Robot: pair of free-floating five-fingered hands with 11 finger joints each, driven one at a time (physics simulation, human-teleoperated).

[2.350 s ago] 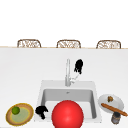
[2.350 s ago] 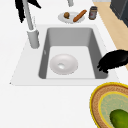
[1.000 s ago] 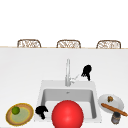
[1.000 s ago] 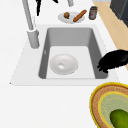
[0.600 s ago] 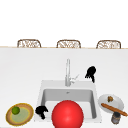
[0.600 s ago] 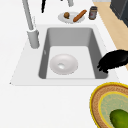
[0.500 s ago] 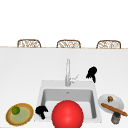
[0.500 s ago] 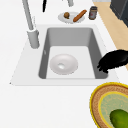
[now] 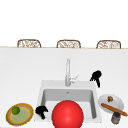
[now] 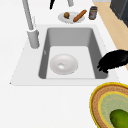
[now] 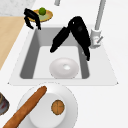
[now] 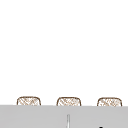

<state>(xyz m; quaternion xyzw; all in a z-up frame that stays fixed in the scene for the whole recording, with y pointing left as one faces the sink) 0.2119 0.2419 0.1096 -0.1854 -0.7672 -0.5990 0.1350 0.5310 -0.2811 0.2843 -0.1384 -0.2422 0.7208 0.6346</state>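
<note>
My right hand (image 9: 96, 75) hangs above the counter behind the sink's back right corner, to the right of the tap (image 9: 67, 73). In the right side view the right hand (image 11: 78, 32) has straight fingers pointing down, holds nothing, and stands clear of the tap's lever (image 11: 99, 40). My left hand (image 9: 41, 111) idles at the sink's front left edge next to the woven plate (image 9: 26, 115), fingers loosely hanging and holding nothing; the left hand (image 10: 113, 60) also shows in the left side view. A white bowl (image 10: 63, 64) lies in the sink basin (image 10: 72, 37).
A large red round thing (image 9: 67, 115) stands in front of the sink. A lime (image 9: 16, 110) lies on the woven plate. To the right, a white plate (image 9: 119, 102) carries a baguette (image 9: 113, 109) and a small brown thing (image 9: 110, 99). A jar (image 9: 115, 118) stands beside it.
The right hand has drawn away from the tap, moving right and slightly down. The left hand and the bowl have stayed put.
</note>
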